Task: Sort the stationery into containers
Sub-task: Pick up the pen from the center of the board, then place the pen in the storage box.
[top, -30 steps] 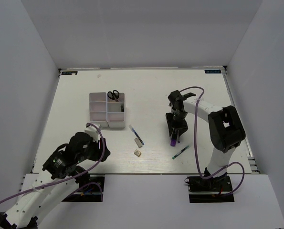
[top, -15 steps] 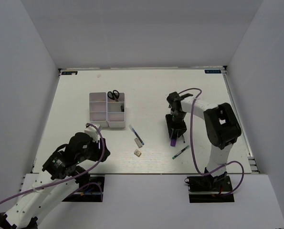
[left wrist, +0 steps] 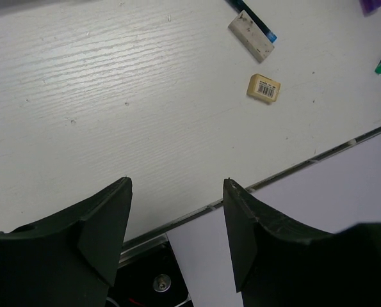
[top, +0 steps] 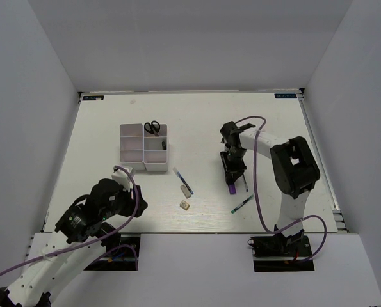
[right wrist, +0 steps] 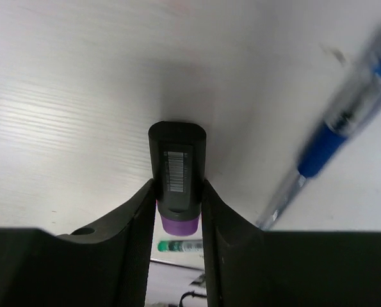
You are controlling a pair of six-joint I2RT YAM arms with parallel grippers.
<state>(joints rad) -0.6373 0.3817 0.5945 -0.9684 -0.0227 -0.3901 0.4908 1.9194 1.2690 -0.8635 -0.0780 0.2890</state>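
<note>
My right gripper (top: 234, 171) is shut on a purple highlighter (right wrist: 177, 167), gripping its black cap, which points away from the table's front edge; the purple end (top: 232, 190) sticks out behind the fingers. A blue pen (right wrist: 331, 137) lies just beside it, and a green pen (top: 242, 204) lies nearer the front edge. The white organiser tray (top: 132, 155) stands at the left, with black-handled scissors (top: 152, 127) in its far right compartment. Another blue pen (top: 180, 176), a grey-white eraser (left wrist: 250, 36) and a beige eraser (left wrist: 264, 88) lie in the middle. My left gripper (left wrist: 176, 185) is open and empty above the front edge.
A small dark item (top: 164, 145) sits in a right-hand tray compartment. White walls close in the table on three sides. The table's front edge (left wrist: 292, 169) and the left arm's base run along the bottom of the left wrist view.
My right wrist has shifted slightly left with the highlighter now gripped. The left arm has barely moved.
</note>
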